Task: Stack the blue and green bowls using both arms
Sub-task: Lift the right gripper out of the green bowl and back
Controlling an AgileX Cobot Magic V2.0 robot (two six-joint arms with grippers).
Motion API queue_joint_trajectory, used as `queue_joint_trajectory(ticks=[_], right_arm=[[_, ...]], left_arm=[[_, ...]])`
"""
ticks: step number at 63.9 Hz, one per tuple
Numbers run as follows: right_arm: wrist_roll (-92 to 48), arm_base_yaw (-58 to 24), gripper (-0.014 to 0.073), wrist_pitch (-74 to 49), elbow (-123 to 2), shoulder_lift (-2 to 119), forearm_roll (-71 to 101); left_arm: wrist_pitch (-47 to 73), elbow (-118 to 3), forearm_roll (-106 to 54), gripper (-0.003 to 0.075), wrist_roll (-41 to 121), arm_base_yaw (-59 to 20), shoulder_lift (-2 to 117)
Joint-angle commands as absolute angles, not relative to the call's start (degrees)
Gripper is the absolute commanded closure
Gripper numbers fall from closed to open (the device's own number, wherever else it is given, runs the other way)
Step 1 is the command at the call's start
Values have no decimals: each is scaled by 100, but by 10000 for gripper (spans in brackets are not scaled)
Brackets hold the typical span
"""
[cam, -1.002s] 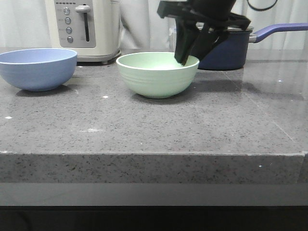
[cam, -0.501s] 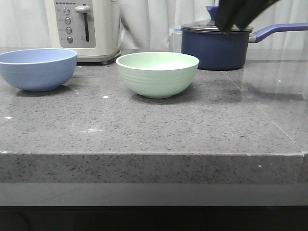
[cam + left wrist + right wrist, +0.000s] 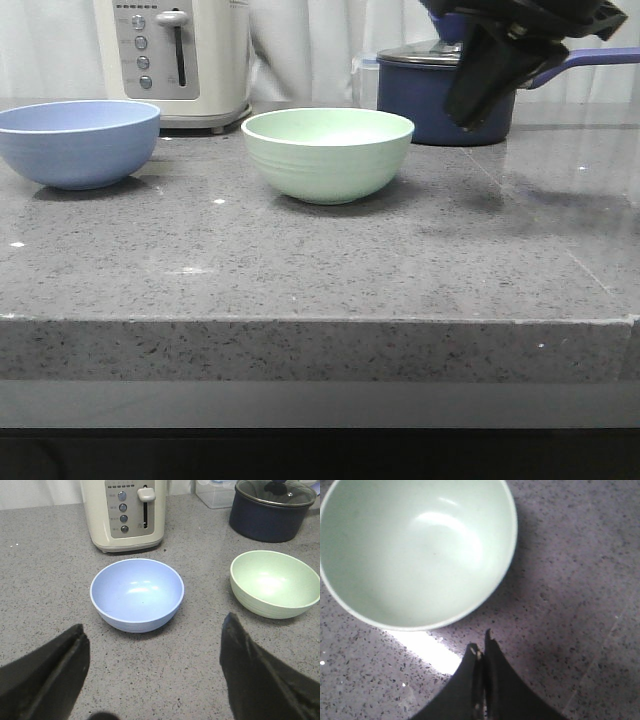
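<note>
Only the left wrist view is showing the left gripper (image 3: pixel 152 672), its fingers spread wide above the counter (image 3: pixel 300 290) with the blue bowl (image 3: pixel 136 594) sitting ahead between them, near the counter's left edge. The right gripper (image 3: pixel 481 650) is hanging pinched together, empty, just beside the green bowl (image 3: pixel 415 550) standing mid-counter.

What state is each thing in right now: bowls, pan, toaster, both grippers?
blue bowl: upright, empty, alone on the counter
green bowl: upright, empty, not stacked
saucepan: glass lid on
toaster: lever up
left gripper: open, empty, apart from the blue bowl
right gripper: shut, empty, beside the green bowl, not touching
</note>
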State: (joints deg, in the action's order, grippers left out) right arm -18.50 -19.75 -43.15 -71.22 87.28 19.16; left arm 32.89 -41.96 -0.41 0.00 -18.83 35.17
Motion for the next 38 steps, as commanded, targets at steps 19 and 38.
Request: queue_joint_trajectory(ticks=[19,38], right_arm=[[-2602,-1945,657,-3882,-7266,8924,2255],[-2634,-1945,657,-3621,-7266,9036,2255]], left_arm=[[2873,-4398,-79,195,0,-1937,3557],[2873,-4398,-79,195,0,-1937,3557]])
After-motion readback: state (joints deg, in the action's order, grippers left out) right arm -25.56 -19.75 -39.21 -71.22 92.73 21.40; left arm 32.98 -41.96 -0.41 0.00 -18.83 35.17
